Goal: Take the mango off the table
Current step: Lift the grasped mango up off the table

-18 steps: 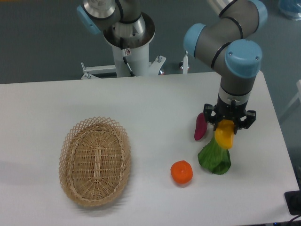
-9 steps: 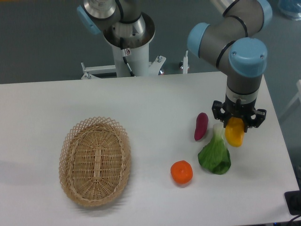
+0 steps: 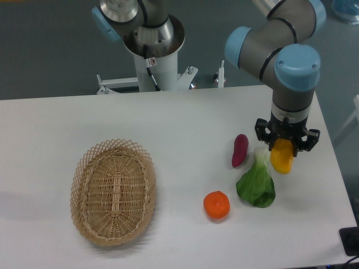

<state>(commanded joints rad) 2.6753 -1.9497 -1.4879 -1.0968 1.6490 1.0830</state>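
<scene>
Since the earlier frames, gripper [image 3: 283,150] and mango [image 3: 281,157] have shifted right, off the leafy green [image 3: 256,184] they overlapped a second ago. Landmark: leafy green, lying on the white table [image 3: 168,129]. Nearest the camera, a round orange [image 3: 216,205] sits left of and below the green; a wicker basket [image 3: 113,191] lies well apart to the left. Just up and left of the green, a purple-red sweet potato [image 3: 239,150] lies slightly tilted. To the upper right of the green, the jaws are clamped on the upper end of the mango, which hangs upright beside the green's pale stalk. Farther back stands the robot's base [image 3: 155,50].
</scene>
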